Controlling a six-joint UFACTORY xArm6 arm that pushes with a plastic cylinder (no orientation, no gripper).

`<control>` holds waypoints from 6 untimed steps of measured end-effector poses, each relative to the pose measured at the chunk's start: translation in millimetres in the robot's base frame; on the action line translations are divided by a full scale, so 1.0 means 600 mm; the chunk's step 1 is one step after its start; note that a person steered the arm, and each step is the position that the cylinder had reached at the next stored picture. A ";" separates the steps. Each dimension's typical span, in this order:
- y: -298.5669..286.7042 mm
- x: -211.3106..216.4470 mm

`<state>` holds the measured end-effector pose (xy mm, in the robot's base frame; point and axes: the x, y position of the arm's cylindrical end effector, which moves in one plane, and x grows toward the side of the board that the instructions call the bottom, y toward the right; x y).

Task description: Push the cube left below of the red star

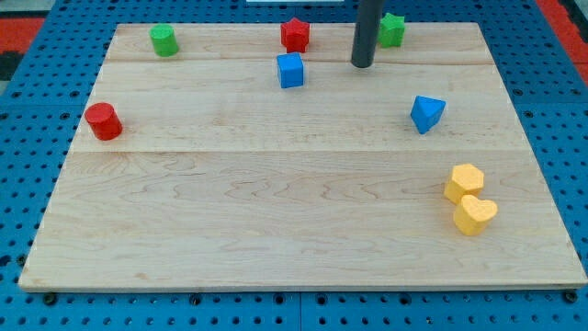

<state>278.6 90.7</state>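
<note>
Nearest me, a yellow heart (475,215) touches a yellow hexagon (464,182), both far below-right of my tip (362,65). No claw on this rod (upper part cropped). Left of my tip, apart, sits the blue cube (290,70), just under the red star (295,35). Right of the rod, a green star (392,29), partly hidden.

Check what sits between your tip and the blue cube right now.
Nothing: in the camera view, only bare board lies between my tip and the blue cube, which sits to its left, just below the red star.

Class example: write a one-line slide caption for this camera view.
My tip rests right of the blue cube, which sits just below the red star.
</note>
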 end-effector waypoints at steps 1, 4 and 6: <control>-0.010 0.032; -0.144 0.009; -0.256 0.033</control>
